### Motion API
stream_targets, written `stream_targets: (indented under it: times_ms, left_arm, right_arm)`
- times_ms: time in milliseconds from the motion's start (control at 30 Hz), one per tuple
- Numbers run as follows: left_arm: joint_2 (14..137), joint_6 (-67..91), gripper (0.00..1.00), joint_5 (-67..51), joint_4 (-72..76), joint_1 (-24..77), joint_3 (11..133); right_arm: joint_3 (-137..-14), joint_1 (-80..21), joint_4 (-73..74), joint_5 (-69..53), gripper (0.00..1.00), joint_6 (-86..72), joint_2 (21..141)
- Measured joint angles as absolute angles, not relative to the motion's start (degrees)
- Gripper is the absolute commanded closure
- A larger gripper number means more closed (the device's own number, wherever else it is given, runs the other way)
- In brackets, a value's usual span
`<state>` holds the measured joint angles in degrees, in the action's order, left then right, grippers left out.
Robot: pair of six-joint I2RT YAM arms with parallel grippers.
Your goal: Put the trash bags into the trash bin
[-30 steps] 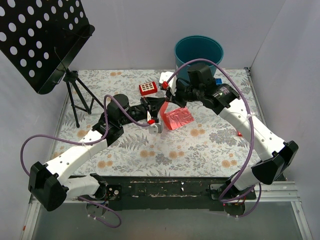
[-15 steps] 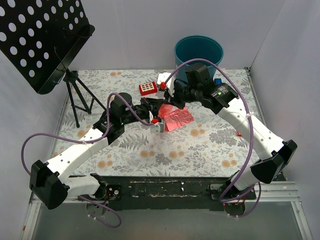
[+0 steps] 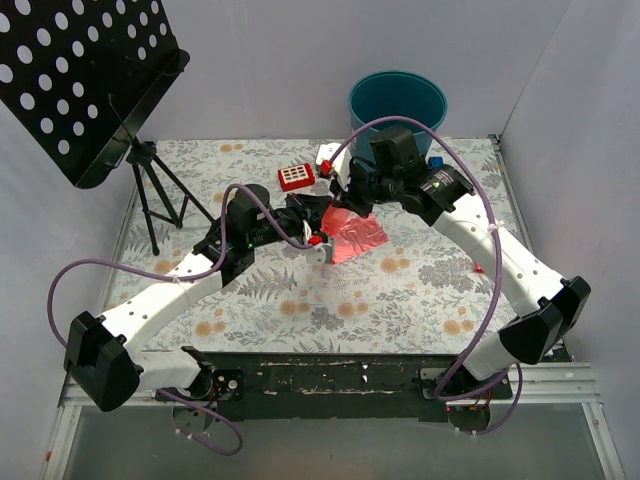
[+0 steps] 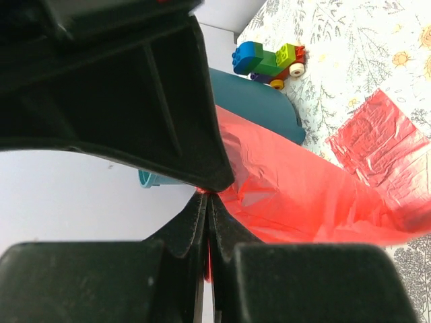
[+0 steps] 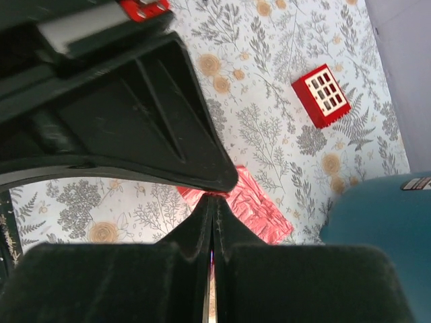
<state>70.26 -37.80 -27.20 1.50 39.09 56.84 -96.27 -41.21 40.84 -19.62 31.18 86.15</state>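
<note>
Closing in on the left fingers, the right fingers now also pinch the trash bag (image 3: 357,236); both sets are clamped tight, and the trash bin (image 3: 397,100) waits behind.

- From above, the light is bright, even and diffuse; the pale walls bounce it back, and the arms cast only faint, soft-edged shadows on the desk (image 3: 420,290).
- The perforated black stand (image 3: 80,70) reads as a near-silhouette with little surface detail.
- That view is sharp throughout, though the wide lens makes the walls lean outward.
- In the left wrist view, the left fingers (image 4: 121,101) sit close to the lens, underexposed and blurred.
- The trash bag (image 4: 303,195) glows saturated red, with glossy glints on its creases.
- In the right wrist view, the right fingers (image 5: 121,114) are dark and soft, the red block (image 5: 321,95) is crisp, and the trash bin (image 5: 384,229) is slightly blurred.
</note>
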Motion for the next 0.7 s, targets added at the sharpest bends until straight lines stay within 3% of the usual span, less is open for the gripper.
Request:
stream_targets:
  times_ms: [467,700]
  left_arm:
    - [74.9,-37.1,1.0,-24.8,3.3,39.6,57.0]
    - [71.7,-36.4,1.0,-26.5,3.2,39.9,56.3]
  right_arm:
    - [-96.1,-43.5,43.2,-16.3,0.99,30.1,87.0]
    - [-96.4,-37.9,40.2,-16.9,0.99,28.6,88.4]
